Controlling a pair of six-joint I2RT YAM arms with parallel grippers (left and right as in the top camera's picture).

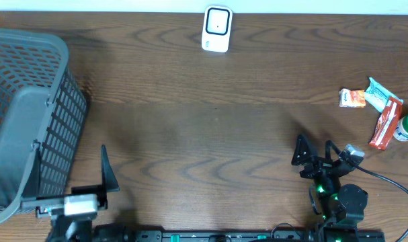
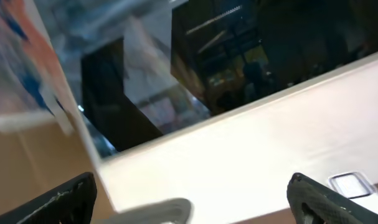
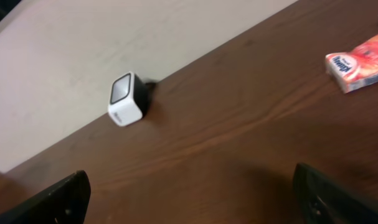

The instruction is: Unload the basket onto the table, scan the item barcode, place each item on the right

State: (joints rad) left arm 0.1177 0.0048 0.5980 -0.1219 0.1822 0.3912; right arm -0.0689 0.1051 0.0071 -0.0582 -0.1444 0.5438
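A brown wooden table (image 1: 210, 128) filled the overhead view. At its left end sat a grey mesh basket (image 1: 29, 114), tilted, its near corner overlapping the left arm. The left fingers (image 2: 64, 202) stood spread wide with nothing between them, just beside the basket; the left wrist view was angled upward and too blurred to read. The right fingers (image 1: 301, 151) near the front edge were likewise wide apart and empty, pointing across bare wood. A white barcode scanner (image 1: 216, 28) stood at the far edge, centre, its dark window (image 3: 121, 89) showing in the right wrist view. The items lay clustered at the right edge, close beside the right arm: a red packet (image 1: 386, 123), a white-and-teal packet (image 1: 378, 95), an orange packet (image 1: 352, 99) and a green-capped bottle (image 1: 406, 128), touching or nearly so.
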